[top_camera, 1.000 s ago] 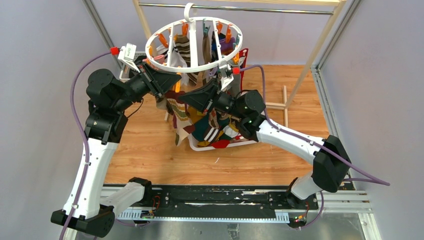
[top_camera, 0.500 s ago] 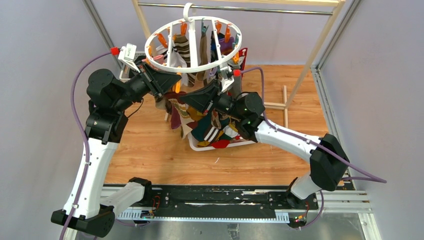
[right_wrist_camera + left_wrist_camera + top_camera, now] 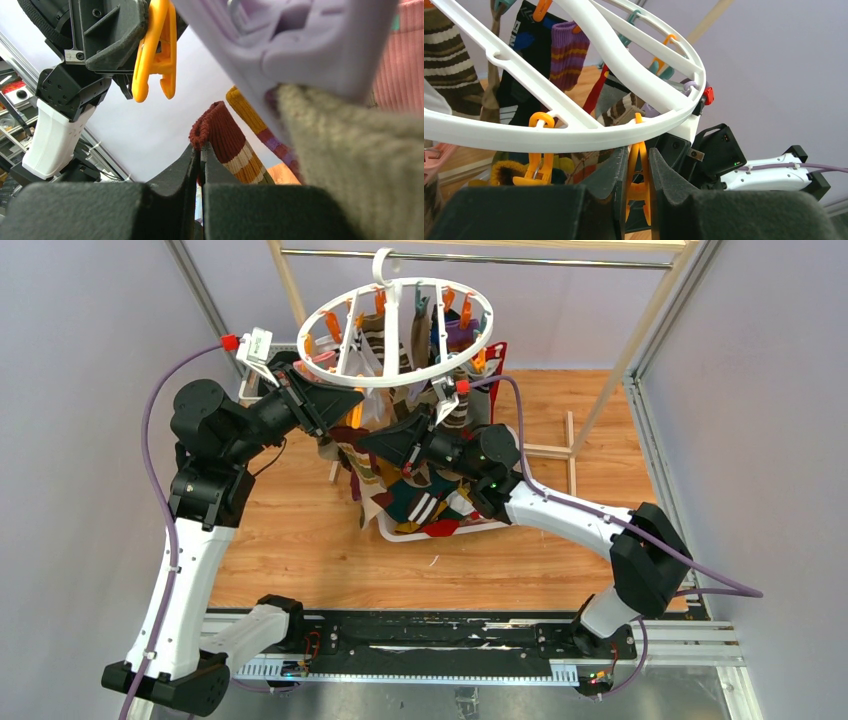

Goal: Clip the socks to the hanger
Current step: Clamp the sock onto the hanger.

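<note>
No full word could be read. White lettering on a black sock [image 3: 524, 55] was cut off and illegible; a white tag [image 3: 259, 341] bore only a green mark.

One hanger [image 3: 574, 135], two robot arms [image 3: 185, 580], two white baskets [image 3: 430, 534], one wooden rack [image 3: 620, 350], socks [image 3: 420, 505] too bunched to count

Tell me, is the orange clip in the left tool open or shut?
Open: the left tool pinches the orange clip, and its lower tips stand apart.

Bright even light, near foregrounds blurred
</note>
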### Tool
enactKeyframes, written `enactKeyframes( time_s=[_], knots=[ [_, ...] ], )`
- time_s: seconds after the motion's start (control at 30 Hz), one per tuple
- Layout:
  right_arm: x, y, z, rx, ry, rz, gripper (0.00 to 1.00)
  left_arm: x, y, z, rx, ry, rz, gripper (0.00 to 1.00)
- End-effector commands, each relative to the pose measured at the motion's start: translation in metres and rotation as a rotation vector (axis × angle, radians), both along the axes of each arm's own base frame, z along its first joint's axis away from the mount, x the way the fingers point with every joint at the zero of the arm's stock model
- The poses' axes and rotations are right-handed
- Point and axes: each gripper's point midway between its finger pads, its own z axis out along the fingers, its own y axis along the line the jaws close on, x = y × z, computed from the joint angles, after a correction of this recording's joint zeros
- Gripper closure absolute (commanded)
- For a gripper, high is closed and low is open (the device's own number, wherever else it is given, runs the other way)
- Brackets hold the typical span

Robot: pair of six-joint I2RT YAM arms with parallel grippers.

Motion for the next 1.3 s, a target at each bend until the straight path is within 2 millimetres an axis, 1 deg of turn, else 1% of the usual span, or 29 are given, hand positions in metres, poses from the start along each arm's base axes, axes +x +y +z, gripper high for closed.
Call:
enactKeyframes(
  time_s=[0.0, 0.2, 0.3, 0.57, 1.0, 1.27],
  knots=[
    [-0.002, -0.011, 0.019, 0.055, -0.033, 0.001, 1.00, -0.019, -0.006, 0.003, 0.002, -0.021, -0.076, 1.00],
    [-0.005, -0.018, 0.032, 0.124, -0.042, -0.003, 1.00, -0.018, -0.007, 0.002, 0.000, -0.016, -0.077, 1.00],
    [-0.006, -0.018, 0.037, 0.135, -0.048, -0.001, 1.00, -0.018, -0.007, 0.002, -0.001, -0.017, -0.076, 1.00],
    [-0.003, -0.017, 0.038, 0.138, -0.045, -0.005, 1.00, -0.018, -0.007, 0.002, -0.002, -0.016, -0.077, 1.00],
    [-0.001, -0.019, 0.050, 0.175, -0.054, -0.010, 1.00, -0.019, -0.007, 0.003, 0.000, -0.019, -0.078, 1.00],
    [0.001, -0.021, 0.052, 0.186, -0.056, -0.012, 1.00, -0.018, -0.007, 0.003, -0.001, -0.015, -0.078, 1.00]
  ],
)
